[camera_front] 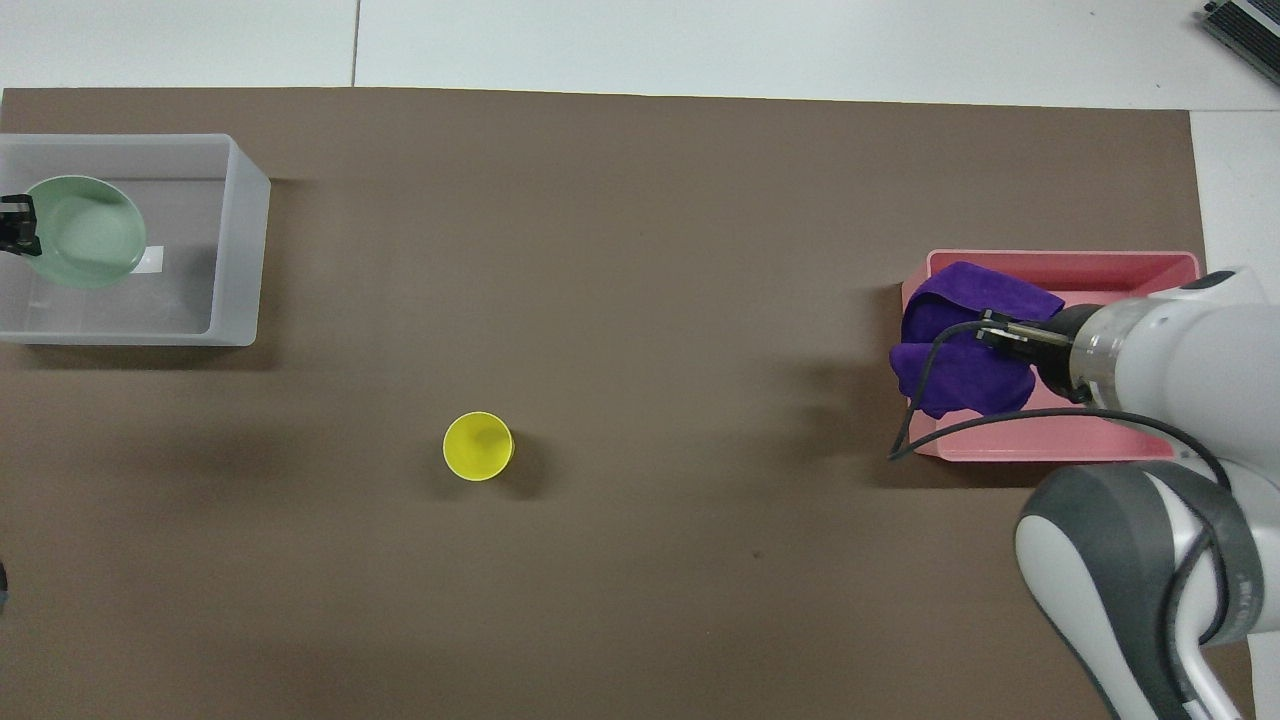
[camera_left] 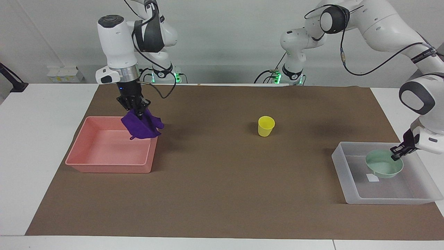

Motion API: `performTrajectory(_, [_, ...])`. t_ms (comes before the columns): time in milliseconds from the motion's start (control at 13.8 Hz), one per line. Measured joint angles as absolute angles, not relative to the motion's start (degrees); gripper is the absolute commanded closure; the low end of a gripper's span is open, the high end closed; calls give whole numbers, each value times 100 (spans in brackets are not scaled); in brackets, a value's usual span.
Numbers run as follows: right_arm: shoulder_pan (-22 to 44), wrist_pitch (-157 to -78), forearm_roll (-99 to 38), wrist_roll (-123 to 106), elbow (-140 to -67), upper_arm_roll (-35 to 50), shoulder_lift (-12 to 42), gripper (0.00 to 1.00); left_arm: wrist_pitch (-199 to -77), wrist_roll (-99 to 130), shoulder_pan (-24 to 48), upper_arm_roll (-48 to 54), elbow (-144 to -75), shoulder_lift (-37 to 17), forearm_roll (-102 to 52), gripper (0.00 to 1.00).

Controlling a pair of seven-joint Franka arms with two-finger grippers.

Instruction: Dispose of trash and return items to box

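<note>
The purple cloth, the trash (camera_left: 142, 126) (camera_front: 960, 340), hangs from my right gripper (camera_left: 138, 113) (camera_front: 985, 330), which is shut on it in the air over the pink tray's corner nearest the cup. My left gripper (camera_left: 395, 156) (camera_front: 20, 235) is shut on the rim of the mint-green bowl (camera_left: 383, 165) (camera_front: 85, 230), holding it tilted within the translucent box (camera_left: 381, 200) (camera_front: 240, 250), over the white sticker. Whether the bowl rests on the bottom I cannot tell. The yellow cup (camera_left: 266, 125) (camera_front: 478, 446) stands upright on the brown mat, mid-table.
The pink tray (camera_left: 107, 168) (camera_front: 1060, 450) sits at the right arm's end of the table with nothing lying in it. A black cable loops from the right wrist beside the cloth. The brown mat (camera_left: 222, 194) covers most of the table.
</note>
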State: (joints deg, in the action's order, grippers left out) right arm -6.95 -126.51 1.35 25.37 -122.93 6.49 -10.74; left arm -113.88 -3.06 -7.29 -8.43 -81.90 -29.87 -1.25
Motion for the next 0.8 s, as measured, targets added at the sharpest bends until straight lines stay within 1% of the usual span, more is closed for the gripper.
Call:
performTrajectory(290, [-1054, -12625, 136, 2526, -12440, 647, -1067, 100, -11382, -310, -721, -790, -8221, -3217, -131, 99])
performTrajectory(362, [-1163, -12620, 137, 2518, -12507, 646, -1065, 100, -11382, -320, -719, -779, -8228, -3273, -131, 61])
performTrajectory(435, [-1251, -12619, 137, 2499, -12578, 645, -1063, 95, -11382, -347, -719, -773, -8228, -3310, -131, 26])
performTrajectory(507, [-1313, -12619, 137, 2493, -12645, 646, -1062, 82, -11383, -371, -719, -769, -8227, -3324, -131, 7])
performTrajectory(580, [-1356, -12619, 137, 2493, -12689, 644, -1061, 49, -11385, -383, -718, -766, -8214, -3322, -131, 0])
performTrajectory(652, [-1391, -12619, 137, 2493, -12709, 644, -1062, 0, -11385, -390, -716, -765, -8185, -3311, -132, 0])
performTrajectory(797, [-1427, -12619, 136, 2493, -12713, 644, -1062, 0, -11377, -395, -713, -757, -8103, -3206, -132, 0])
